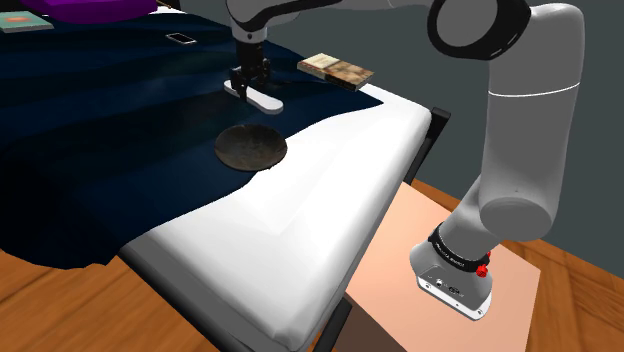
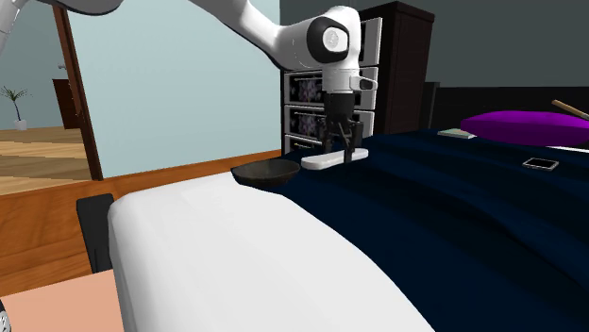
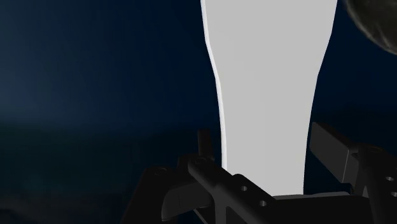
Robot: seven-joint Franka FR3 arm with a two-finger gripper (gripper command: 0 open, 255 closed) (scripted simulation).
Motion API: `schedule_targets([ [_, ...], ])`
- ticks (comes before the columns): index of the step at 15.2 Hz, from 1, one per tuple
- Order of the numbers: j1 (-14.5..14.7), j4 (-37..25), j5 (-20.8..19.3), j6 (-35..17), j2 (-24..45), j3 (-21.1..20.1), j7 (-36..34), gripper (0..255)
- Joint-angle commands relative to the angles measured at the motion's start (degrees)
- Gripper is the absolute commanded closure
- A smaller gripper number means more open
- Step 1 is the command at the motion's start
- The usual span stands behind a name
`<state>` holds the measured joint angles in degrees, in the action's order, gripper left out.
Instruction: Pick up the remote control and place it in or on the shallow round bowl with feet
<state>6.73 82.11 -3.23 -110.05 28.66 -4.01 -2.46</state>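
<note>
A bed with a white mattress fills most of the shoulder view, running from the upper left to the lower middle of the frame. A dark navy blanket covers its left and upper part. The white robot arm rises from a peach-coloured stand at the lower right and reaches across the top of the frame to the middle of the bed. In the second exterior view a dark cabinet stands behind the bed at upper centre, and a purple pillow lies at the right edge. A dark, shallow round bowl sits on the blanket near its border with the white mattress, at the centre of the shoulder view. A patterned book lies at the bed's far edge, up and to the right of the bowl. The remote control, drawn plain white, is just above the bowl in the frame, close to it but apart from it. The black jaws are open around one end of the remote, and the wrist view shows its narrow part between them, not clasped. Whether the remote touches the blanket cannot be told. A small phone lies on the blanket at the upper left.
</note>
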Motion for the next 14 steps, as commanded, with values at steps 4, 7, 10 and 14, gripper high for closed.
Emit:
schedule_targets([
  [4,0.1,-2.8,0.1,3.5,-0.7,-0.1,0.1,255],
  [7,0.1,-4.8,0.1,5.7,-0.9,-0.1,0.1,255],
  [10,1.1,0.5,0.2,4.4,-4.9,-0.6,-1.5,255],
  [14,3.2,10.4,0.3,1.4,-11.7,-1.8,-5.1,255],
])
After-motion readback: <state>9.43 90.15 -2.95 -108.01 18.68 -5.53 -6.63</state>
